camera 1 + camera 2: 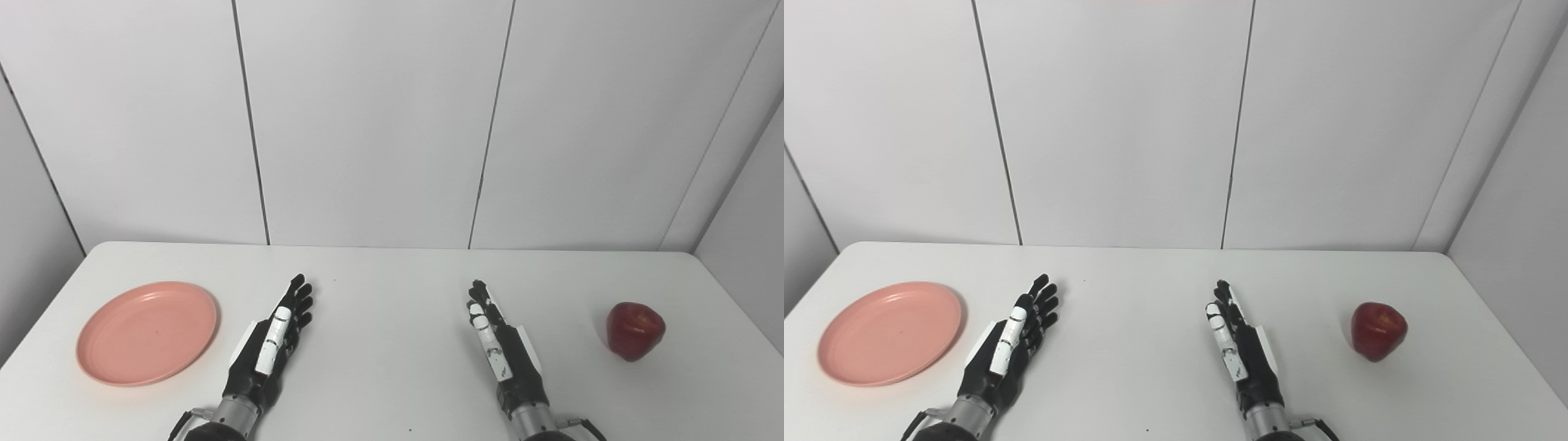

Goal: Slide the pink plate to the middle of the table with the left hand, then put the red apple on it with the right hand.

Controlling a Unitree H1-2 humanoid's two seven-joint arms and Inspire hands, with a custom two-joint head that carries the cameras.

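Nothing of our task is done yet: the pink plate [147,332] lies flat near the left edge of the white table [392,392], and the red apple [635,330] stands well apart on the far right. The risks we see are these: if our left hand [272,346] presses on the plate's raised rim rather than catching its edge, the shallow plate could tip or skid sideways towards the table edge instead of sliding to the middle; and the apple, round and smooth, could roll out of a loose grasp or roll off the plate if we set it down near the rim. Our left hand rests just beside the plate without touching it, fingers stretched forward and held apart, holding nothing. Our right hand [499,343] lies likewise extended and empty, near the centre and clear of the apple.
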